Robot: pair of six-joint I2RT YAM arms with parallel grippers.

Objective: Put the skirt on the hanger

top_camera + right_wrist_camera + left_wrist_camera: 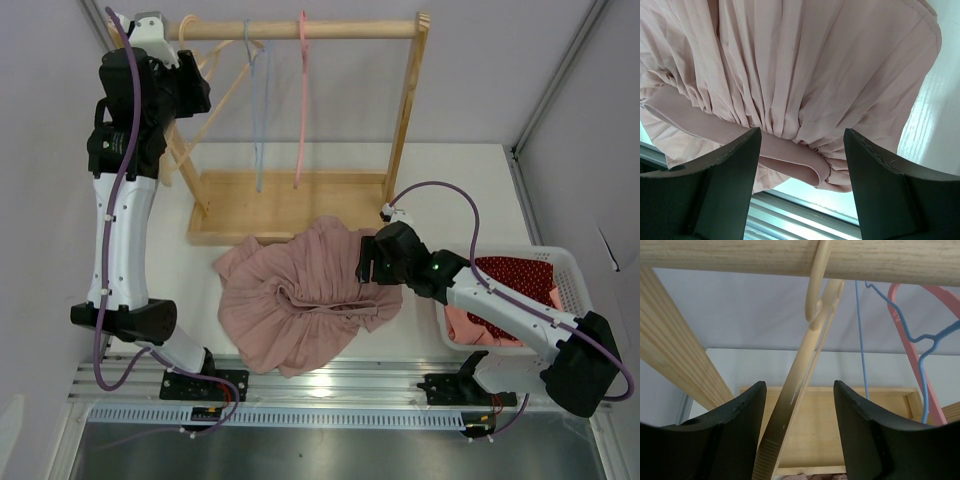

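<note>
The dusty-pink skirt [300, 300] lies crumpled on the table in front of the rack. My right gripper [364, 268] is open just above its right side. In the right wrist view, the gripper [802, 185] straddles the folded waistband [790, 160] without closing on it. A cream hanger [215, 75] hangs at the left end of the wooden rail [330, 30]. My left gripper [200, 92] is raised to it and open. In the left wrist view, the hanger's arm [790, 405] runs between the fingers of the gripper [799, 435], nearer the left one.
A blue hanger [258, 110] and a pink hanger [301, 100] hang further right on the rail, also in the left wrist view [860, 340] [910, 350]. The rack's wooden base [290, 200] sits behind the skirt. A white basket [560, 262] with red and orange garments stands at the right.
</note>
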